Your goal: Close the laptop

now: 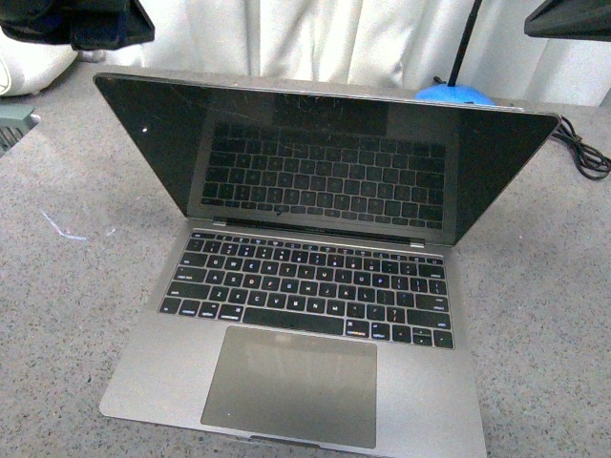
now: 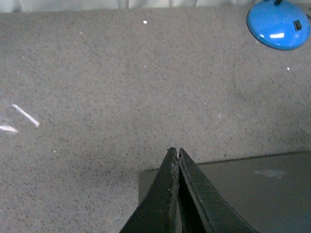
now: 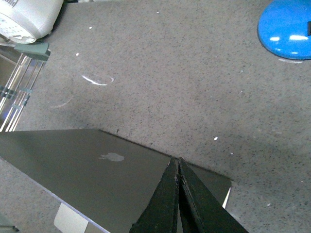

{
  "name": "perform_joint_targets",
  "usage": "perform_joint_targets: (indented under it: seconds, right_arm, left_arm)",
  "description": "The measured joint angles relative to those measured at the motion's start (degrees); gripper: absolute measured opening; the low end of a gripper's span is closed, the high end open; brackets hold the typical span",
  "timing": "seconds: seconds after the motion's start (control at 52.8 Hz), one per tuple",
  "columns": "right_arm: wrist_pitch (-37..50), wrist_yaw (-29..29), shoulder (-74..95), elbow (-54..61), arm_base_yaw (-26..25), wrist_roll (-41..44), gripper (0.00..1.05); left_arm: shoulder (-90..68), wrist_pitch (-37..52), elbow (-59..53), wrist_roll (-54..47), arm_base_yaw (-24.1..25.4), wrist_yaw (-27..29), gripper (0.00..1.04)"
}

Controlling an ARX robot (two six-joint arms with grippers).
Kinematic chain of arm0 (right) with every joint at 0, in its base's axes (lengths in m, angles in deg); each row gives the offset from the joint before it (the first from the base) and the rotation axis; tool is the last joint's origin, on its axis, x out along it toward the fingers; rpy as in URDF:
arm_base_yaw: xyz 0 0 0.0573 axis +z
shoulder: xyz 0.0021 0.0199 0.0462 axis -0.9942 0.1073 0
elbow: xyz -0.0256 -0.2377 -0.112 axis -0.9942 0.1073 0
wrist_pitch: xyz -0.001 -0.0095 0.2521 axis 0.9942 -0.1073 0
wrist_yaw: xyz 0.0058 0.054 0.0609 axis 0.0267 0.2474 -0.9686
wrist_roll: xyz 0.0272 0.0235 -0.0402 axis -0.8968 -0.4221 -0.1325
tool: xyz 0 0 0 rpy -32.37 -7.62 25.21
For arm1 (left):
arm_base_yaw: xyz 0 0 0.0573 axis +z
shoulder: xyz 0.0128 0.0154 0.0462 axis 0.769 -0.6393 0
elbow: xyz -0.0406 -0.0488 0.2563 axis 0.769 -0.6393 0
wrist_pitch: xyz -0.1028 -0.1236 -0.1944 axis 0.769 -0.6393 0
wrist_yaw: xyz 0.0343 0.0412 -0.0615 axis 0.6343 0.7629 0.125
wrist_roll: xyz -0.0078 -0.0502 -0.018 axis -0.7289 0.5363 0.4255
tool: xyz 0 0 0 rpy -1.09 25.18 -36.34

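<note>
Closing the laptop (image 1: 315, 286) comes down to where you push, I'd say. It sits flat on the grey speckled table (image 1: 67, 286) with the lid up and leaning forward over the keyboard, screen dark.

Both grippers hang above and behind the laptop's lid, on the logo side. The left gripper (image 2: 176, 150) has its fingers pinched together with nothing between them, and so does the right gripper (image 3: 176, 159). That's fine, because you'd nudge here rather than grab.

My take:
- Get a closed tip behind the lid's top edge.
- Push it forward toward the keyboard, slow and even.
- Stay near the middle of that edge so the base doesn't twist or skid.
- Ease off near the end so it doesn't slam.

Count-wise:
- one laptop
- two grippers
- one blue round base (image 1: 454, 93) just behind the laptop
- one black cable (image 1: 584, 153) off the laptop's far right corner
- one white appliance (image 3: 24, 17) well away from the laptop
</note>
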Motion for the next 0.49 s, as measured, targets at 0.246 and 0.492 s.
perform_joint_targets:
  seconds: [0.246,0.492]
  right_arm:
    - [-0.1,-3.7,3.0,0.1,0.7,-3.8,0.01]
    - [1.6,-6.4,3.1,7.1,1.7,-9.8,0.01]
  left_arm:
    - [0.4,-3.0,-1.6,0.3,0.0,-0.6,0.04]
    - [3.3,-3.1,-6.7,1.7,0.1,-1.7,0.04]
